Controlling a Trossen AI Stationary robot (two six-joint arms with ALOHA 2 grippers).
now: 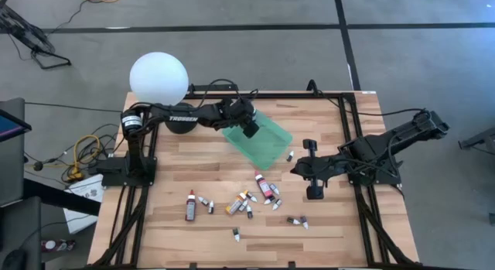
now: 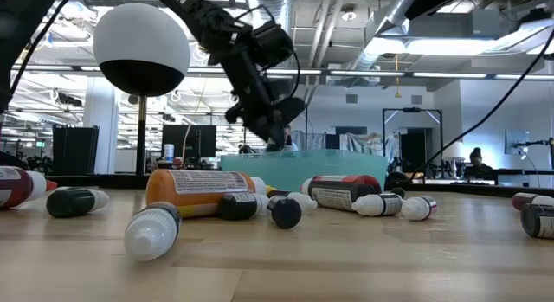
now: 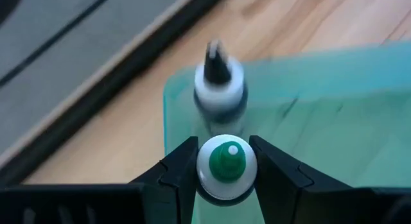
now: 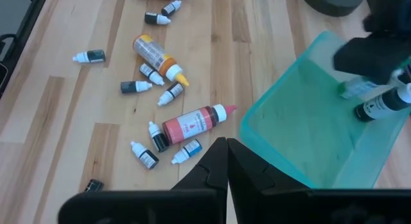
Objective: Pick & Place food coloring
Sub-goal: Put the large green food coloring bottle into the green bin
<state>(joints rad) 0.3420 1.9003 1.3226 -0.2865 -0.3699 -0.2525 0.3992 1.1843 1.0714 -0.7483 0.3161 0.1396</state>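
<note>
Over the far side of the green tray (image 1: 267, 146), the left gripper (image 1: 249, 128) hangs with its two fingers (image 3: 181, 172) clamped on a small bottle with a green tip (image 3: 226, 167), which sits between them above the tray floor. Inside the tray, just beyond this bottle, a second small dark bottle with a white collar (image 3: 219, 83) is seen; the right wrist view shows it lying near the tray's far wall (image 4: 380, 105). The tray itself rests tilted to the table edges, in the far middle of the wooden table (image 1: 193, 162), beside the white globe lamp (image 1: 158, 78). The other food coloring bottles (image 1: 247, 202) lie scattered on the near half of the table: a larger one with a pink body and white cap (image 4: 192, 123), an orange one (image 4: 156, 55), a dark red one more to the left (image 1: 190, 206), and many tiny ones with white tips around them. The right gripper (image 1: 312, 168) waits at the right of the table, near the tray, with its fingers pressed fully together and nothing between them.
</note>
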